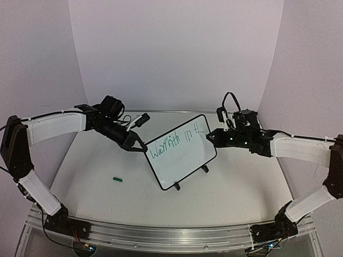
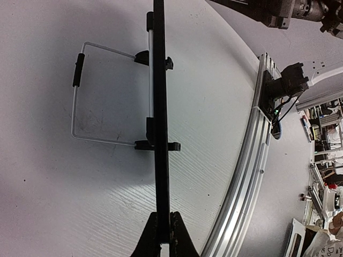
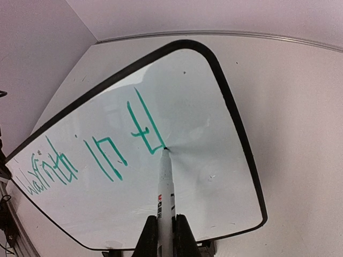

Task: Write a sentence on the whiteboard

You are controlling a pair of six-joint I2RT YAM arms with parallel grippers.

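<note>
The whiteboard stands tilted on its two black feet at the table's middle, with green writing across its upper part. My left gripper is shut on the board's left edge; in the left wrist view the black frame runs edge-on between my fingers. My right gripper is shut on a white marker. The marker's tip touches the board at the end of the last green stroke, right of the written letters.
A small green marker cap lies on the table left of the board. The aluminium rail runs along the near edge and shows in the left wrist view. White walls close in the back and sides.
</note>
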